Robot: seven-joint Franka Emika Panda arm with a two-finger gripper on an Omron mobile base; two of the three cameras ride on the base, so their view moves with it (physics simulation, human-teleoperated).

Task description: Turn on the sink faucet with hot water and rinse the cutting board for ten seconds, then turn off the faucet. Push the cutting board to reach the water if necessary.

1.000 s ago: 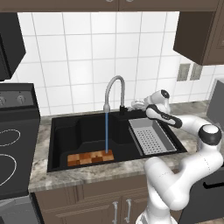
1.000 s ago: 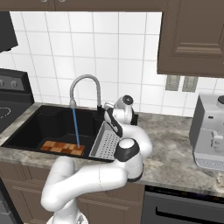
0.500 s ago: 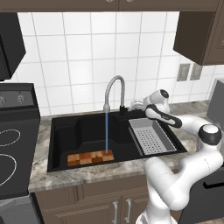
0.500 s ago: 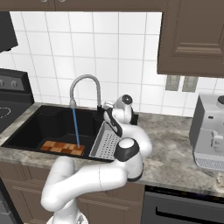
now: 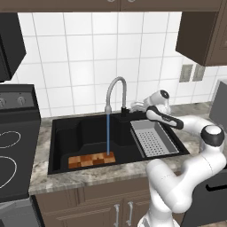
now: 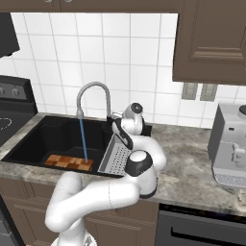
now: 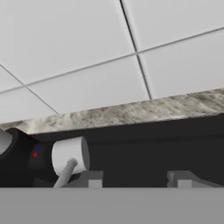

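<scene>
The black sink holds the checkered cutting board on its front floor. From the grey gooseneck faucet a thin blue stream of water falls onto the board's right end. The right base view shows faucet, water and cutting board as well. My gripper hovers just right of the faucet's base. In the hand view my gripper is open with nothing between its fingertips, and the faucet's lever handle sits close beside the left fingertip.
A grey perforated tray fills the sink's right part, under my forearm. A stove top lies to the left. A coffee machine stands on the counter at the right. The tiled wall is close behind the faucet.
</scene>
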